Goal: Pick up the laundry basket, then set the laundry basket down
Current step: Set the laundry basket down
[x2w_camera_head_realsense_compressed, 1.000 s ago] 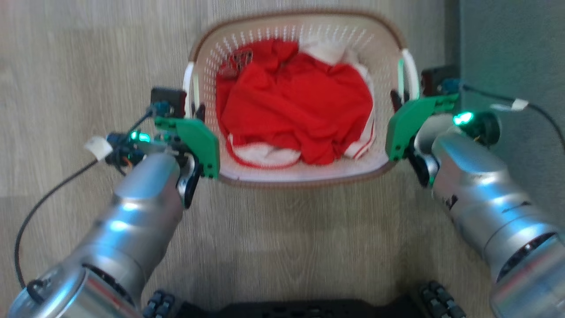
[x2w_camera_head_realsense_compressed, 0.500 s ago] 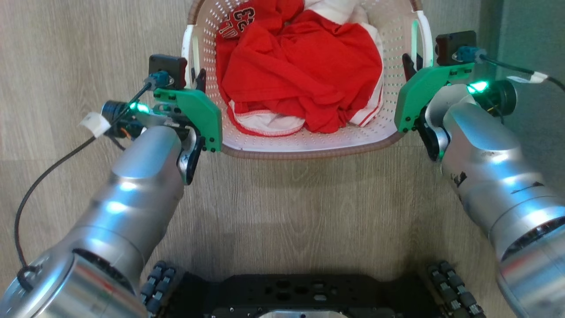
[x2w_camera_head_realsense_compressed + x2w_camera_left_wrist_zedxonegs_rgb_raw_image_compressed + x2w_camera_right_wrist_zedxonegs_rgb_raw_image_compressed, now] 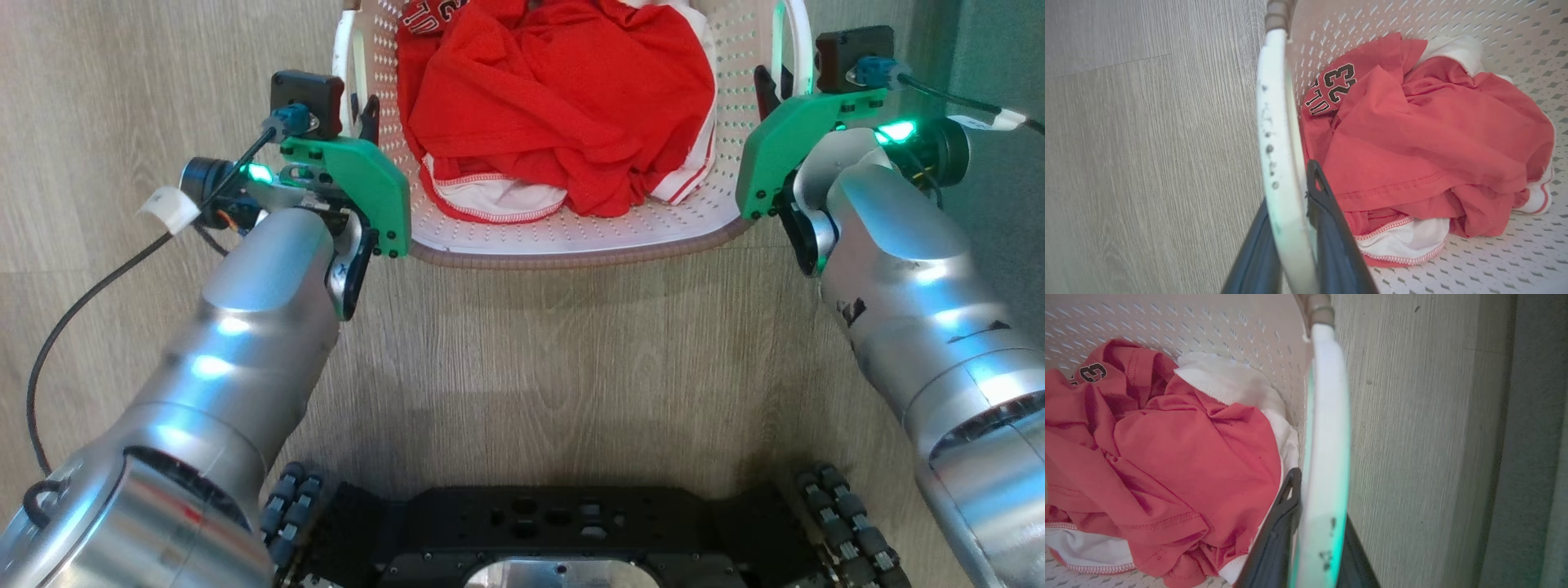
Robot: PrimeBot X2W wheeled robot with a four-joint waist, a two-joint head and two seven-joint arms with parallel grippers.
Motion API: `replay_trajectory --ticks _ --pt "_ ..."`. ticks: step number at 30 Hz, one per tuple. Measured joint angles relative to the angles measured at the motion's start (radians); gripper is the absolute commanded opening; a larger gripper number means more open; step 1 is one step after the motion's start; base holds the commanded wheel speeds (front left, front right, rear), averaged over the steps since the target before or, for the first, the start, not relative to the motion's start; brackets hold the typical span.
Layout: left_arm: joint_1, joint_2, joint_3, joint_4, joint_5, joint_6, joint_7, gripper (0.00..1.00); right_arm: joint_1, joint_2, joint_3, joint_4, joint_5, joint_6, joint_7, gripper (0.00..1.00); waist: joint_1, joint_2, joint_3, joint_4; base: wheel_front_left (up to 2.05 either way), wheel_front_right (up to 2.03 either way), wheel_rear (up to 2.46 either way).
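The cream-white perforated laundry basket (image 3: 571, 249) with a brown rim lies at the top of the head view, with red and white clothes in it. My left gripper (image 3: 361, 122) is shut on its white left handle (image 3: 1276, 122), one dark finger on each side of the band. My right gripper (image 3: 766, 88) is shut on the white right handle (image 3: 1327, 416) in the same way. The left gripper (image 3: 1290, 185) and the right gripper (image 3: 1321, 498) show close up in their wrist views. The basket's far rim is cut off in the head view.
A red jersey (image 3: 1412, 134) with black numbers lies crumpled over white cloth in the basket. Pale wood floor (image 3: 555, 367) runs under everything. My black wheeled base (image 3: 563, 531) is at the bottom. A grey-green wall (image 3: 1008, 57) stands close on the right.
The head view has shifted: the basket and both grippers sit higher in it and more of my base has come into sight. Both grips on the handles are unchanged.
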Motion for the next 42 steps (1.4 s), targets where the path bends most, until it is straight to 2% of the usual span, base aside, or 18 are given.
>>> replay_trajectory --ticks 6,12,16,18,19,20,21,22,23,24,26,32,42 --pt "-0.008 -0.003 0.016 0.009 0.019 -0.005 -0.002 0.00 -0.002 0.003 -0.051 -0.003 -0.056 0.001 0.000 0.00 0.0000 0.0000 0.011 -0.001 0.00 0.00 0.00" --pt "-0.023 -0.005 0.019 0.016 0.031 -0.009 -0.003 0.00 -0.007 0.003 -0.063 -0.007 -0.060 0.001 0.000 0.00 -0.0001 0.0000 0.019 0.004 0.00 0.00 0.00" --pt "-0.023 -0.006 0.024 0.021 0.031 -0.009 -0.007 0.00 -0.009 0.002 -0.060 -0.008 -0.061 0.001 -0.002 0.20 -0.0001 0.0000 0.021 0.004 0.00 0.00 0.00" --pt "-0.029 -0.006 0.027 0.022 0.031 -0.009 -0.007 0.30 -0.009 0.002 -0.053 -0.002 -0.063 0.001 0.003 0.36 0.0001 0.0000 0.022 0.004 0.00 0.00 0.00" --pt "-0.035 -0.006 0.028 0.025 0.034 -0.009 -0.007 0.41 -0.009 0.002 -0.051 0.001 -0.063 0.001 0.003 0.41 0.0000 0.0000 0.021 0.004 0.00 0.00 0.00" --pt "-0.035 -0.005 0.031 0.027 0.040 -0.009 -0.007 0.47 -0.009 -0.001 -0.050 0.001 -0.063 0.001 0.003 0.45 0.0000 0.0000 0.021 0.003 0.00 0.00 0.00" --pt "-0.035 -0.004 0.036 0.030 0.040 -0.008 -0.007 0.63 -0.009 -0.003 -0.050 0.001 -0.063 0.001 0.003 0.49 0.0000 0.0000 0.020 0.003 0.00 0.00 0.00" --pt "-0.034 -0.004 0.043 0.031 0.040 -0.008 -0.007 0.74 -0.009 -0.005 -0.049 0.002 -0.063 0.001 0.003 0.75 0.0000 0.0000 0.019 0.003 0.00 0.00 0.00" --pt "-0.034 -0.004 0.047 0.032 0.040 -0.008 -0.007 0.81 -0.009 -0.006 -0.046 0.002 -0.063 0.001 0.003 0.95 0.0000 0.0000 0.018 0.002 0.00 0.00 0.00" --pt "-0.034 -0.004 0.049 0.032 0.040 -0.007 -0.007 0.90 -0.009 -0.008 -0.044 0.002 -0.063 0.001 0.002 1.00 0.0000 0.0000 0.016 0.002 0.00 0.00 0.00" --pt "-0.034 -0.004 0.053 0.032 0.040 -0.006 -0.007 1.00 -0.009 -0.009 -0.042 0.002 -0.061 0.001 0.001 1.00 0.0000 0.0000 0.012 0.001 0.00 0.00 0.00" --pt "-0.028 -0.003 0.084 0.011 0.049 0.011 -0.007 1.00 -0.009 -0.009 -0.030 -0.008 -0.059 0.001 -0.009 1.00 0.0000 0.0000 -0.017 -0.006 0.00 0.00 0.00" --pt "0.065 0.016 0.182 -0.129 0.102 0.019 -0.007 1.00 -0.005 -0.009 -0.016 -0.055 -0.042 0.001 -0.025 1.00 0.0000 0.0000 -0.104 -0.019 0.00 0.00 0.00"
